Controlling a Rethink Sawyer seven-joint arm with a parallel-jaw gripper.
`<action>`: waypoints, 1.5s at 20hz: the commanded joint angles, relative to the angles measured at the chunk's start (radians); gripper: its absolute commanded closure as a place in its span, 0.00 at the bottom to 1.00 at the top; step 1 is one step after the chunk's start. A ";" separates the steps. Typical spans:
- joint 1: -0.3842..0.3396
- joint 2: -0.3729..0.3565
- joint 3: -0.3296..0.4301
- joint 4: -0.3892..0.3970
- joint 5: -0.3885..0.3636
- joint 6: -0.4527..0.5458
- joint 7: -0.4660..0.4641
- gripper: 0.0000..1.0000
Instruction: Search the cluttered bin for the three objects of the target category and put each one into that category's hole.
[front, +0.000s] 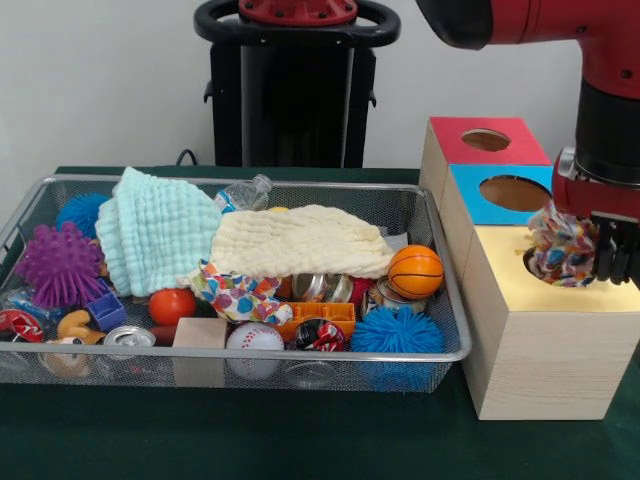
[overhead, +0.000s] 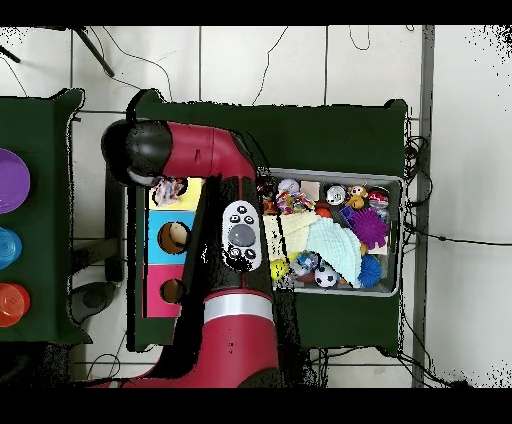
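Note:
My gripper (front: 598, 262) is shut on a white dotted fabric piece (front: 560, 248) and holds it right over the hole (front: 529, 263) in the yellow-topped box (front: 560, 300). The fabric covers most of the hole. In the overhead view the piece (overhead: 170, 188) lies over the yellow top (overhead: 192, 193), and the arm hides the gripper. A second dotted piece (front: 235, 294) lies in the wire mesh bin (front: 300, 355), under the front edge of the cream-yellow towel (front: 300, 242); it also shows in the overhead view (overhead: 286, 203). I see no third piece.
The blue-topped box (front: 475, 195) and the red-topped box (front: 450, 140) stand behind the yellow one. The bin also holds a mint-green towel (front: 155, 230), a purple spiky ball (front: 58, 264), a basketball (front: 414, 271), a baseball (front: 254, 340), cans and blocks.

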 joint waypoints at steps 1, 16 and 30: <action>0.011 -0.010 0.049 0.075 0.002 -0.053 0.115 1.00; -0.018 -0.210 0.043 0.247 0.028 0.077 0.072 1.00; -0.036 -0.149 0.020 0.242 -0.072 -0.039 0.018 1.00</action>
